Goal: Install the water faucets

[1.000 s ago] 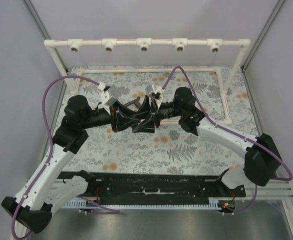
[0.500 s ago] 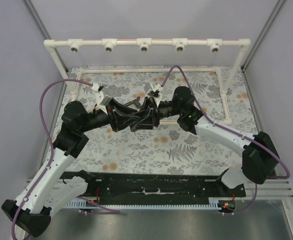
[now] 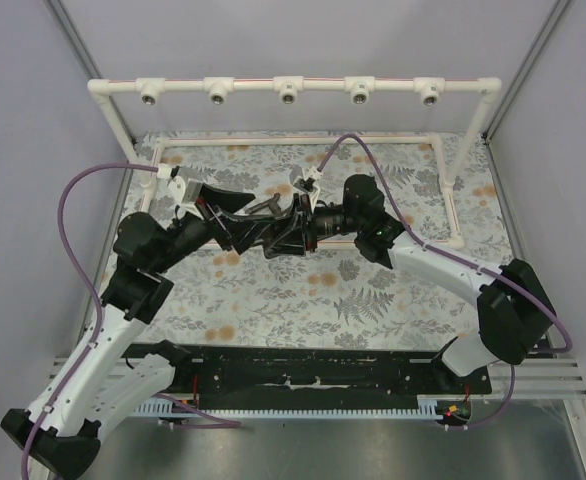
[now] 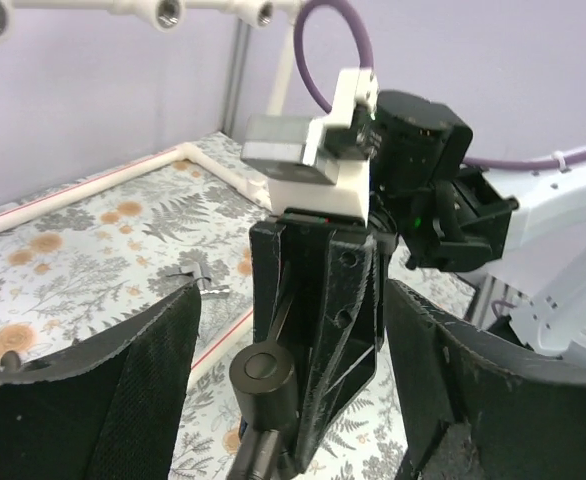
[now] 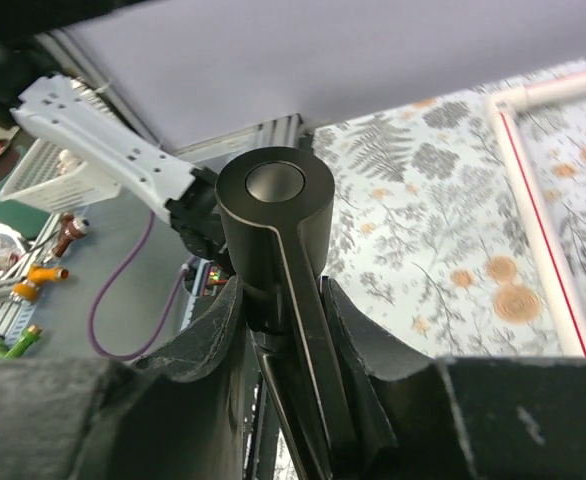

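Two arms nose to nose over the floral mat (image 3: 393, 300), one tap between them!
Beyond both claws stands the white pipe frame (image 3: 253, 85), five sockets in a row along its top rail. And the left gripper (image 4: 291, 300): fingers spread wide, nothing gripped, with the other arm's claw poking straight into that gap. The right gripper (image 5: 281, 290) is clamped tight on the dark faucet (image 5: 275, 190), pads pressing either side of its stem, the round capped end sticking out just past the fingertips. From the left wrist view that capped end sits between the spread fingers, touching neither. Off beyond the left claw's left finger, a small metal piece (image 4: 199, 282) lies on the mat, too small to tell what it is.
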